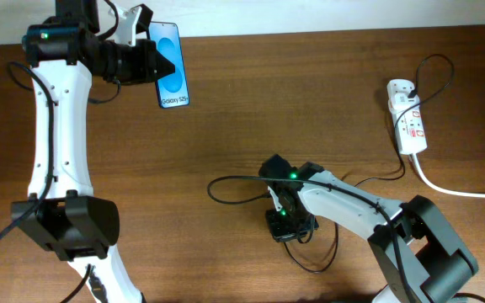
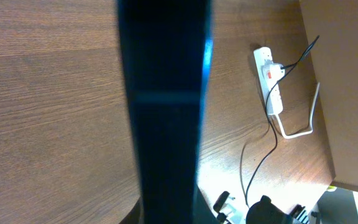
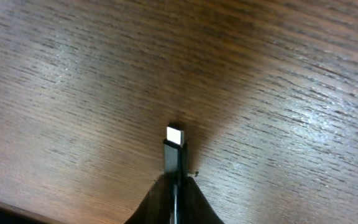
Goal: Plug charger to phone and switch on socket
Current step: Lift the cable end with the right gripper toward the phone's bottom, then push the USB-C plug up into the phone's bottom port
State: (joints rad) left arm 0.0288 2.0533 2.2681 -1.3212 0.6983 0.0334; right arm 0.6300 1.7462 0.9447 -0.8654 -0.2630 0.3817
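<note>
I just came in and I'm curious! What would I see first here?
The bright blue phone stands out first, held by the left gripper at the back edge of the table, on the left side. Next come the shiny tip of the charger, poking from the right gripper mid-table, and the white socket at far right.

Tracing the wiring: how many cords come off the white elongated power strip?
2. A thin black charger cable runs from the white elongated power strip down and leftward; a thick white cord leaves its lower end in the overhead view, toward the right edge.
</note>
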